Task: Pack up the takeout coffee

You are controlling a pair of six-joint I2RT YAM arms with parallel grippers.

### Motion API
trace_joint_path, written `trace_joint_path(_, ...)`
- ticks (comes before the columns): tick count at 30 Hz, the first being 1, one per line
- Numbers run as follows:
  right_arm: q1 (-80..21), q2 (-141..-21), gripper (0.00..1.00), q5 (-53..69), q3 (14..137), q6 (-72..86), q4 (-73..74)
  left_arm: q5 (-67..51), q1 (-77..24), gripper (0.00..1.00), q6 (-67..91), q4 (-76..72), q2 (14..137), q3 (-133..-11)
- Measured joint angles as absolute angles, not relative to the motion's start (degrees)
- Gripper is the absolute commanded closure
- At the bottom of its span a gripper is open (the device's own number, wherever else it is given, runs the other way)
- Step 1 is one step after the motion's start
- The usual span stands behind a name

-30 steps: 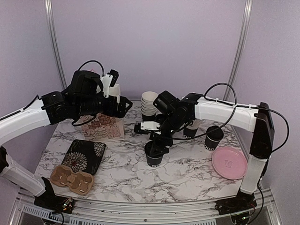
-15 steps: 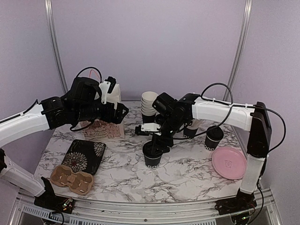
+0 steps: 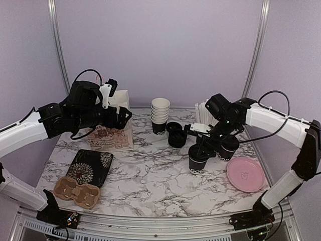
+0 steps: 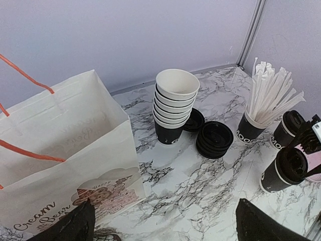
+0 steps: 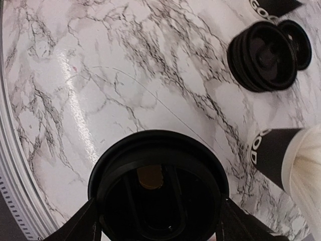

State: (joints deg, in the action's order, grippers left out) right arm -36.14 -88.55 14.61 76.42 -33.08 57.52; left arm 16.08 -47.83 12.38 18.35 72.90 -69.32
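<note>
Top view, clock positions read with 12 at the far wall.

- Right gripper [image 3: 201, 150]: at 3 o'clock from the middle of the white marble-pattern table [image 3: 150, 178]. Its fingers are clamped on a small black paper cup with black plastic lid [image 3: 197, 161], one finger on each side just under the lid. In the right wrist view the gripper [image 5: 160, 223] looks straight down on that lid [image 5: 158, 186], with both fingers against the cup wall. Cannot tell whether the cup base rests on the marble or is just off it.
- Second lidded black paper cup [image 3: 229, 148]: at 2 o'clock from the gripped one, just beside it and upright.
- Round pink plastic plate [image 3: 245, 174]: at 4 o'clock from the gripped cup, near the right table edge.
- Black cup full of white straws [image 3: 203, 114]: at 12 o'clock from the gripped cup.
- Low stack of loose black lids [image 3: 175, 135]: at 11 o'clock from the gripped cup.
- Tall stack of nested white-lined cups [image 3: 160, 115]: at 12 o'clock on the table.
- Left gripper [image 3: 124, 115]: fingers spread wide with nothing between them, raised over the white printed paper bag with orange handles [image 3: 114, 136] at 10 o'clock.
- Black floral-pattern pouch [image 3: 90, 167]: at 9 o'clock.
- Brown cardboard cup carrier [image 3: 76, 192]: at 8 o'clock, near the front edge.
</note>
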Motion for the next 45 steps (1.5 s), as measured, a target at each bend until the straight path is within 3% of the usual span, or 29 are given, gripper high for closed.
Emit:
trace_joint_path(11,-19.7,-82.32,0.36,11.22,67.53,-32.21,55.24,17.67,-46.37,0.01,12.29,22.7,73.84,-72.64)
trace_joint_path(20,-18.24,-82.35,0.18,11.9,65.82,-30.87,53.63,20.69,-43.77,0.02,10.33,30.85,77.3,-87.02)
trace_joint_path(24,-18.24,-81.25,0.02,14.2,66.41,-29.71,54.7,22.74,-42.13,0.02,8.49,34.5,78.26,-94.11)
trace_joint_path(34,-18.24,-74.67,0.04,23.22,73.01,-28.8,58.08,24.97,-28.95,0.11,6.24,44.99,80.27,-104.68)
trace_joint_path(39,-18.24,-72.55,0.07,28.93,73.6,-30.85,59.48,17.96,-19.44,0.21,3.64,48.71,82.96,-105.82)
trace_joint_path(45,-18.24,-72.47,0.09,33.43,74.11,-33.54,61.01,5.65,-10.11,0.26,-0.05,50.26,86.37,-105.82)
